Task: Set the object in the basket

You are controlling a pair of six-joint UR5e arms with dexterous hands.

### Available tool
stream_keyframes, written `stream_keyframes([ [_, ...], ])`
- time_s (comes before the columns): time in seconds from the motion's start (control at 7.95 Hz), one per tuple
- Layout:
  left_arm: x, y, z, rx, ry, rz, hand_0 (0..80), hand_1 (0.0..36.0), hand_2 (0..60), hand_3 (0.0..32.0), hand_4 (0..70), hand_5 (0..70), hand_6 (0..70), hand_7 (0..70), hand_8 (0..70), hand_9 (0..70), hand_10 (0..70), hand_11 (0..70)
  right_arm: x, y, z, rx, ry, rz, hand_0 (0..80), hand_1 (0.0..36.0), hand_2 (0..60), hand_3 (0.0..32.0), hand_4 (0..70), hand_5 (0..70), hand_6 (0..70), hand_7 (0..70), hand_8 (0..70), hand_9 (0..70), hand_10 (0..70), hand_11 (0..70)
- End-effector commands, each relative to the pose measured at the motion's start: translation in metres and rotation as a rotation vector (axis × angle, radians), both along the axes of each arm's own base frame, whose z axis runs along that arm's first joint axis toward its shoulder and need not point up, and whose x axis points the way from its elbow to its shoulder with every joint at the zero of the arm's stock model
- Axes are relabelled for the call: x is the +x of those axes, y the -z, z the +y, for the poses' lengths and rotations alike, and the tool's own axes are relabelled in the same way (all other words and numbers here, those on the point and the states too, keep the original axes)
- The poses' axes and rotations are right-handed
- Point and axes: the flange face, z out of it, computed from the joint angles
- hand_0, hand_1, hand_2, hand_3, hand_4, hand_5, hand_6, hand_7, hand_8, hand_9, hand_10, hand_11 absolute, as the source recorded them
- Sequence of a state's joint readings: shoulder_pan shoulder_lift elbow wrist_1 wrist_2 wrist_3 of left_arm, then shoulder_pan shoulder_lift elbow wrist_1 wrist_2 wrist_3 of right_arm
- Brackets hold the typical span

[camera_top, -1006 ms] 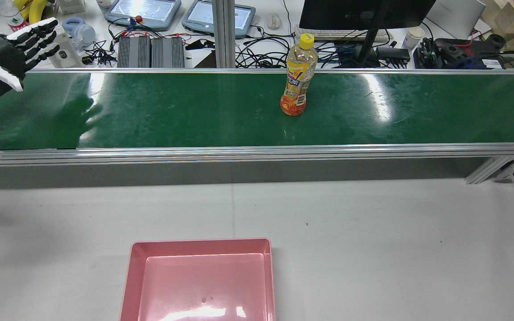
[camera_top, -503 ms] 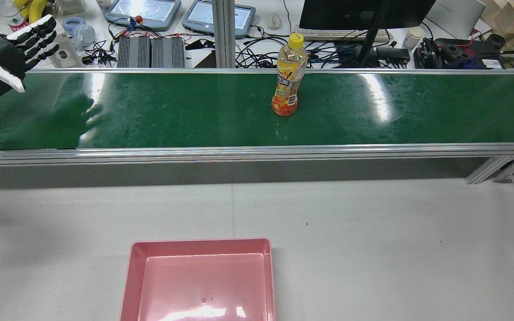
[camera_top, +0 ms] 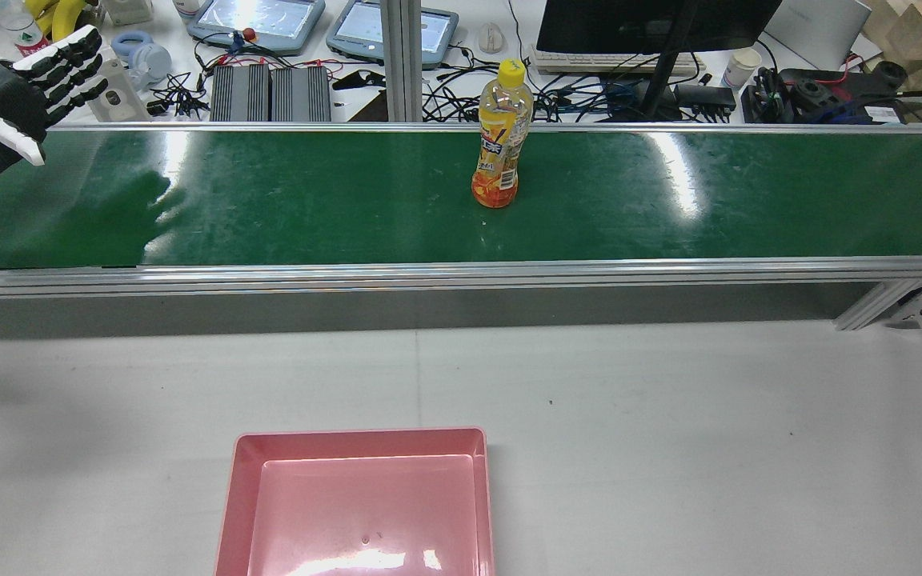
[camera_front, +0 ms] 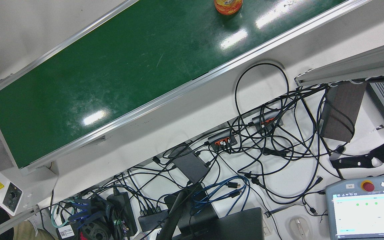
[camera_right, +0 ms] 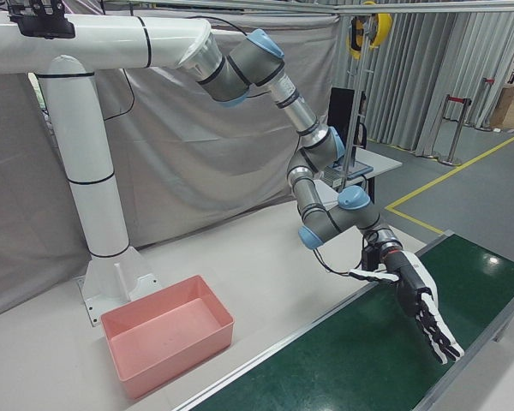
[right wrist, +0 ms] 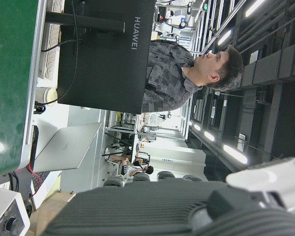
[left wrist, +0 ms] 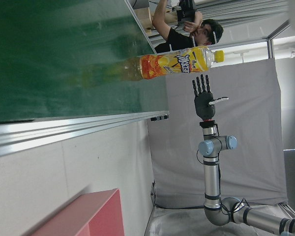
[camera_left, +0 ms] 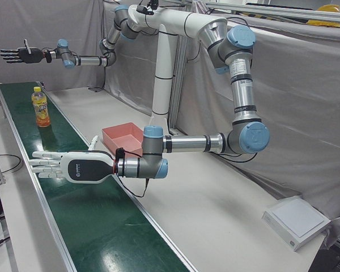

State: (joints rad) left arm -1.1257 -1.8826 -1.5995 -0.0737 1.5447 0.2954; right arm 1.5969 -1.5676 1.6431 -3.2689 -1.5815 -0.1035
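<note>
Orange drink bottle [camera_top: 499, 144] upright mid-belt on green conveyor [camera_top: 309, 200], well apart from pink basket [camera_top: 357, 496]; left hand [camera_top: 5, 100] and right hand [camera_right: 420, 304] both spread flat, grasping nothing, above belt ends

Rear and front views both look down on the conveyor belt [camera_top: 349, 200].

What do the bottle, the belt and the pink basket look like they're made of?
Bottle: clear plastic, by the see-through neck, with a printed orange wrap and a yellow cap.
Belt: glossy green, likely rubber or PVC; it mirrors the ceiling lights and shows scuffs.
Basket: smooth moulded pink plastic, judging by its rounded corners and soft sheen.
</note>
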Motion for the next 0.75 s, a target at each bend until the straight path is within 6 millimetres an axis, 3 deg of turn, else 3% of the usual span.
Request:
stream_keyframes([
  [0.0, 0.0000, 0.0009, -0.0003, 0.002, 0.001, 0.000, 55.6, 2.3, 0.0, 0.8, 8.5, 4.7, 0.0, 0.0, 0.0, 0.0, 3.1, 5.9, 0.0000, 0.0006, -0.0007, 0.001, 0.000, -0.001, 0.0, 0.0, 0.0, 0.0, 0.0, 0.0, 0.0, 0.0, 0.0, 0.0, 0.0, 0.0],
  [0.63, 0.0000, 0.0009, -0.0003, 0.000, -0.001, 0.004, 55.3, 2.0, 0.0, 0.8, 8.7, 5.0, 0.0, 0.0, 0.0, 0.0, 2.9, 5.6, 0.0000, -0.0001, 0.0001, 0.000, 0.000, 0.001, 0.0, 0.0, 0.0, 0.0, 0.0, 0.0, 0.0, 0.0, 0.0, 0.0, 0.0, 0.0],
])
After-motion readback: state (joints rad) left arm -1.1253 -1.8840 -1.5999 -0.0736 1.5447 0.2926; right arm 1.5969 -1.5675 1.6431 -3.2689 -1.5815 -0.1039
